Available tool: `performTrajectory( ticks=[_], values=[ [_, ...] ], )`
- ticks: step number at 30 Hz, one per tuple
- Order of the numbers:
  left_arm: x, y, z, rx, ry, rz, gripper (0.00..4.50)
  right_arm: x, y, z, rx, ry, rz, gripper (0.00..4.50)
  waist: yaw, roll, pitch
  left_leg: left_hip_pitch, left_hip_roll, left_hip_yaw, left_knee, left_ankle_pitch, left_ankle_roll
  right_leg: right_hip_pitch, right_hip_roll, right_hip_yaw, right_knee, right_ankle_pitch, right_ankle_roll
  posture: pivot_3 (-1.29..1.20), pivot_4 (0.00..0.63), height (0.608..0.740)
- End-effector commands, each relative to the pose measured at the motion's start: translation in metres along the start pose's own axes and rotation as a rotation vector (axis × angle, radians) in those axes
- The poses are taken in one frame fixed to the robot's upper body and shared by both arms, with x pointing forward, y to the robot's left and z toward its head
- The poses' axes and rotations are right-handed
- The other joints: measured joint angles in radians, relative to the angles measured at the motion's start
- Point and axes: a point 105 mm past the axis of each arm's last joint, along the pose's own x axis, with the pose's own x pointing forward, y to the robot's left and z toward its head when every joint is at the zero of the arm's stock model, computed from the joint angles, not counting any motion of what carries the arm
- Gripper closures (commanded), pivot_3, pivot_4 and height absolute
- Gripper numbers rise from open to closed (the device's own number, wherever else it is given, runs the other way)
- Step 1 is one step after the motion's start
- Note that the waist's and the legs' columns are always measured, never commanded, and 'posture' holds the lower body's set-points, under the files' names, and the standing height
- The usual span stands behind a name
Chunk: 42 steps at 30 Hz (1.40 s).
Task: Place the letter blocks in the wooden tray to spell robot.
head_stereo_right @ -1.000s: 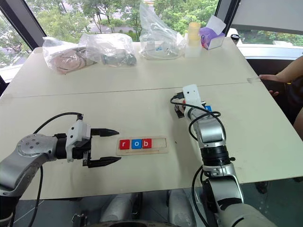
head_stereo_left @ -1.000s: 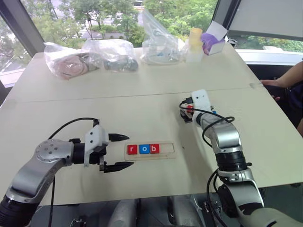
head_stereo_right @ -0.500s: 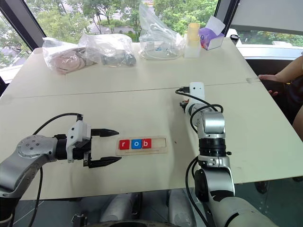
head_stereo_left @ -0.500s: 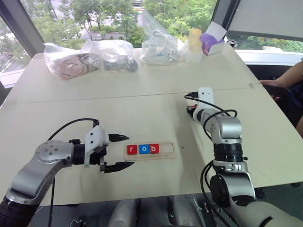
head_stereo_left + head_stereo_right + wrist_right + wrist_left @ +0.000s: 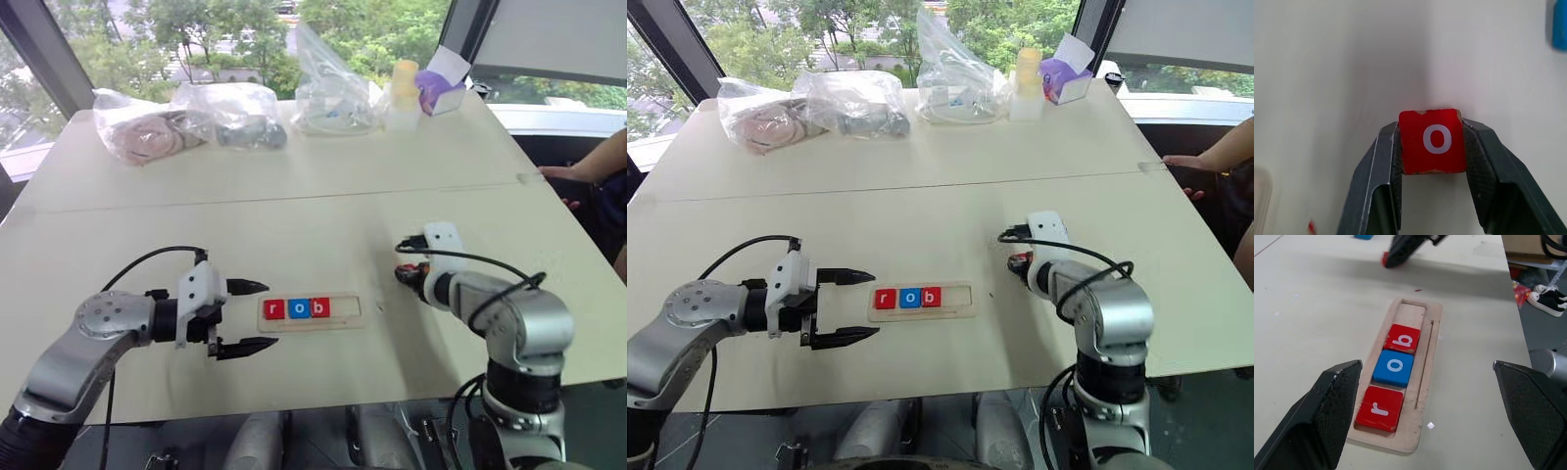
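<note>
**Office-like test room by a window**

You're at a large pale table (image 5: 294, 211) beside big windows (image 5: 196, 29) onto trees; clear plastic bags (image 5: 235, 113) of parts, a tissue box (image 5: 441, 88) and a seated person's arm (image 5: 588, 162) suggest a lab or office

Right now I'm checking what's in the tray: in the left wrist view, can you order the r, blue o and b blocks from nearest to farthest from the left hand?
1. r block, red, at the tray end closest to the left hand.
2. Blue o block, in the middle of the three.
3. b block, red, farthest, next to the wooden tray's empty slots.
</note>
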Motion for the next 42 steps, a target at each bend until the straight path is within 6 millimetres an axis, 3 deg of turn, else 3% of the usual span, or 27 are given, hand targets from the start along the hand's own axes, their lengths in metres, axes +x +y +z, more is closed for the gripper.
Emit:
performTrajectory(
  ticks=[1, 4, 6, 8, 10, 11, 17, 22, 32, 41, 42],
  values=[
    [0.000, -0.001, 0.006, 0.029, -0.019, -0.013, 0.00, -0.011, 0.007, -0.004, 0.007, -0.035, 0.033, 3.33, 0.000, 0.000, 0.000, 0.000, 0.000, 0.000, 0.000, 0.000, 0.000, 0.000, 0.000, 0.000, 0.000, 0.000, 0.000, 0.00, 0.150, 0.740],
    [0.001, 0.000, 0.005, 0.031, -0.017, -0.015, 0.00, -0.013, 0.011, -0.008, 0.011, -0.034, 0.050, 3.33, 0.000, 0.000, 0.000, 0.000, 0.000, 0.000, 0.000, 0.000, 0.000, 0.001, 0.000, 0.000, 0.000, 0.000, 0.000, 0.00, 0.150, 0.740],
    [0.001, 0.001, 0.005, 0.033, -0.018, -0.017, 0.00, -0.014, 0.014, -0.009, 0.017, -0.035, 0.060, 2.20, 0.000, 0.000, 0.000, 0.000, 0.000, 0.000, 0.000, 0.000, 0.000, 0.001, 0.000, 0.000, 0.000, 0.000, 0.000, 0.00, 0.150, 0.740],
    [0.002, 0.001, 0.006, 0.036, -0.020, -0.019, 0.00, -0.015, 0.015, -0.010, 0.014, -0.031, 0.073, 1.44, 0.001, 0.000, 0.000, 0.001, 0.000, 0.000, 0.000, 0.000, 0.000, 0.001, 0.000, 0.000, 0.000, 0.000, 0.000, 0.00, 0.150, 0.740],
    [0.003, 0.002, 0.006, 0.039, -0.022, -0.020, 0.00, -0.017, 0.014, -0.008, -0.041, -0.019, 0.098, 0.37, 0.001, 0.000, 0.000, 0.001, 0.000, 0.000, 0.001, 0.000, 0.000, 0.002, 0.000, 0.000, 0.000, 0.000, 0.000, 0.00, 0.150, 0.740],
    [0.004, 0.003, 0.007, 0.042, -0.023, -0.019, 0.00, -0.021, 0.014, -0.002, -0.122, -0.013, 0.119, 0.08, 0.002, 0.000, 0.000, 0.001, 0.000, 0.000, 0.001, 0.000, 0.000, 0.002, 0.000, 0.000, 0.000, 0.000, 0.000, 0.00, 0.150, 0.740],
    [0.005, 0.004, 0.007, 0.051, -0.027, -0.019, 0.00, -0.036, 0.002, 0.018, -0.615, -0.021, 0.300, 0.08, 0.003, 0.000, 0.001, 0.001, -0.001, 0.001, 0.002, 0.000, 0.002, 0.004, -0.001, -0.003, -0.003, -0.002, 0.002, 0.00, 0.150, 0.740],
    [0.006, 0.006, 0.007, 0.056, -0.029, -0.015, 0.00, -0.026, -0.013, 0.019, -0.783, -0.074, 0.480, 0.08, -0.002, -0.001, 0.001, 0.003, 0.000, 0.001, 0.002, -0.001, 0.003, 0.008, -0.001, -0.004, -0.005, -0.002, 0.003, 0.00, 0.150, 0.740],
    [0.005, 0.006, 0.008, 0.057, -0.036, 0.006, 0.00, -0.005, -0.031, 0.016, -0.893, -0.065, 0.711, 0.08, 0.004, -0.001, 0.002, 0.003, 0.000, 0.000, 0.003, -0.001, 0.003, 0.009, -0.002, -0.003, -0.004, -0.002, 0.003, 0.00, 0.150, 0.740],
    [0.003, 0.006, 0.006, 0.054, -0.033, 0.023, 0.00, 0.009, -0.042, 0.006, -0.911, -0.022, 0.736, 0.08, 0.005, -0.001, 0.002, 0.003, -0.001, 0.000, 0.003, -0.001, 0.003, 0.008, -0.003, -0.003, -0.004, -0.002, 0.003, 0.00, 0.150, 0.740],
    [0.003, 0.006, 0.006, 0.054, -0.032, 0.023, 0.00, 0.009, -0.042, 0.006, -0.910, -0.024, 0.739, 0.30, 0.005, -0.001, 0.002, 0.003, -0.001, 0.000, 0.003, -0.001, 0.003, 0.008, -0.003, -0.003, -0.004, -0.002, 0.003, 0.00, 0.150, 0.740]
  ],
)
